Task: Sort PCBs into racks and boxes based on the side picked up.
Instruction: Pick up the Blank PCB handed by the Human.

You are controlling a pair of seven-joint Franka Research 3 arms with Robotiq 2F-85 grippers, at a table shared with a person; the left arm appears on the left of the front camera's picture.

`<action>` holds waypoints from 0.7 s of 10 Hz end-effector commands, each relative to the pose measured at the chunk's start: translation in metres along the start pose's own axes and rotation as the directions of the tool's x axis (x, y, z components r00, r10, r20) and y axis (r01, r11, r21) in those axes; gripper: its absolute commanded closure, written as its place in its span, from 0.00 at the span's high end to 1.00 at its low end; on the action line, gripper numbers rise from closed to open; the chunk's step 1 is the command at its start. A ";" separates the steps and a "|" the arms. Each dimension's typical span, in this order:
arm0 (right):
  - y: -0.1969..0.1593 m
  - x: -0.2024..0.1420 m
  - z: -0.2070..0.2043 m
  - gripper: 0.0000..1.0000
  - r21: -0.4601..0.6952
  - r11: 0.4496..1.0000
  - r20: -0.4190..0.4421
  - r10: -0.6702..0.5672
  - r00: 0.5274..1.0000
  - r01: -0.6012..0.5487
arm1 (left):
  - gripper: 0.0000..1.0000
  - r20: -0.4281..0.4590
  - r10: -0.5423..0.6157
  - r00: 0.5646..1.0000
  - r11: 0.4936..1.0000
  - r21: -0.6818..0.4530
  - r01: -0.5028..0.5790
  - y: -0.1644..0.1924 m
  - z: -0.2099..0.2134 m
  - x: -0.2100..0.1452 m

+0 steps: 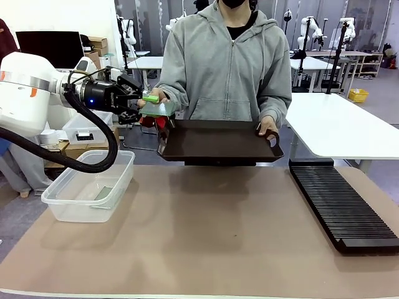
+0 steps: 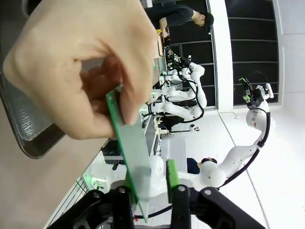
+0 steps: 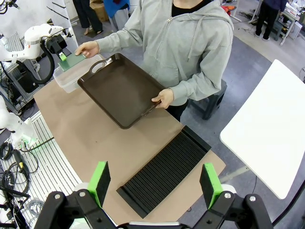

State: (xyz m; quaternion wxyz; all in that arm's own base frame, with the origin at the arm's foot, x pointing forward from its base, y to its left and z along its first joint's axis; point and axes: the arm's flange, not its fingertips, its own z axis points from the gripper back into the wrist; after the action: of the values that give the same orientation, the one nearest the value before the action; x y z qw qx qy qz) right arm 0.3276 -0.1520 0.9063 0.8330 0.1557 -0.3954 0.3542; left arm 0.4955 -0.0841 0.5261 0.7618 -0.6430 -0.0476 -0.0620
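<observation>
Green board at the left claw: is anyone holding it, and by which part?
The left gripper clamps the PCB by its near edge; the person's hand pinches its far end.

The tub [image 1: 68, 208] sits at the left of the table [image 1: 206, 240], the rack [image 1: 343, 205] at the right, the tray [image 1: 215, 140] up in the middle behind them.

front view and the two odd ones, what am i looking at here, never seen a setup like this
Two robot arms share a table with a person. The front view looks across it; the other two come from cameras on the arms' wrists. The left gripper is shut on a green PCB that the person's hand also grips; the other hand holds a dark tray. On the table: a clear box left, a black rack right. The right gripper hangs open above the rack.
</observation>
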 end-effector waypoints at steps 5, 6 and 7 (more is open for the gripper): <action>0.003 -0.002 -0.001 1.00 0.020 1.000 0.007 0.004 1.000 -0.004 | 0.00 -0.038 -0.022 0.999 1.000 -0.011 0.021 0.003 0.005 -0.002; 0.003 -0.002 -0.001 1.00 0.020 1.000 0.007 0.004 1.000 -0.004 | 0.00 -0.037 -0.023 0.999 1.000 -0.011 0.022 0.002 0.006 -0.003; 0.003 -0.002 -0.001 1.00 0.020 1.000 0.007 0.004 1.000 -0.004 | 0.00 -0.038 -0.023 0.999 1.000 -0.014 0.023 0.002 0.006 -0.003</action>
State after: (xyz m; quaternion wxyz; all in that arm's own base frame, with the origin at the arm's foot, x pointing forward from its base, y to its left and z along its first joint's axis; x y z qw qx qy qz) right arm 0.3276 -0.1520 0.9063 0.8330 0.1557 -0.3954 0.3542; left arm 0.4932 -0.0827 0.5253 0.7593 -0.6460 -0.0385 -0.0676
